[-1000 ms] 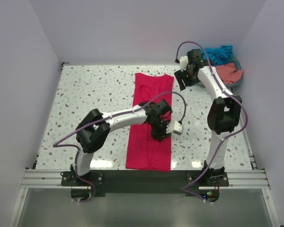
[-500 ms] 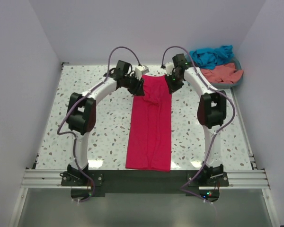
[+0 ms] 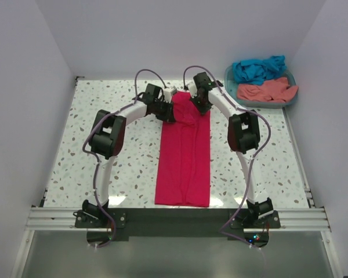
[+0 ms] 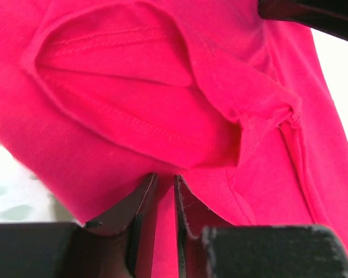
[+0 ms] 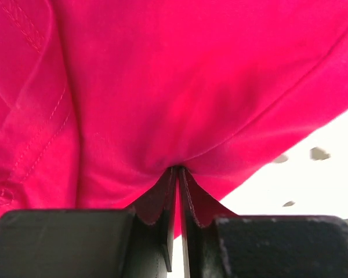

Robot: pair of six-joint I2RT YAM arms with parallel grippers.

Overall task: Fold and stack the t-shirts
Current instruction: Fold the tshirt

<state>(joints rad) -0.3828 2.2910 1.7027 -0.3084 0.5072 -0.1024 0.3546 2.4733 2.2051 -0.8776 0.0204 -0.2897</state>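
Crimson-pink cloth fills both of my wrist views. The long, narrow-folded crimson-pink t-shirt (image 3: 184, 162) lies on the speckled white table (image 3: 64, 150), running from the near edge toward the far wall, midway between my two arms.

My left gripper (image 4: 165, 178) is at the shirt's far end, just beside the stitched neck opening. Its jaws are drawn narrow, with a fold of the pink cloth pinched between them. My right gripper (image 5: 177, 169) grips the same far end from the other side, jaws pressed almost together on a ridge of the fabric. Bare table shows just past the cloth's edge there.

In the far right corner, a rumpled teal-blue t-shirt (image 3: 258, 68) and a crumpled salmon-coral t-shirt (image 3: 265, 91) lie in a teal plastic basket (image 3: 228, 78), well apart from the pink shirt.
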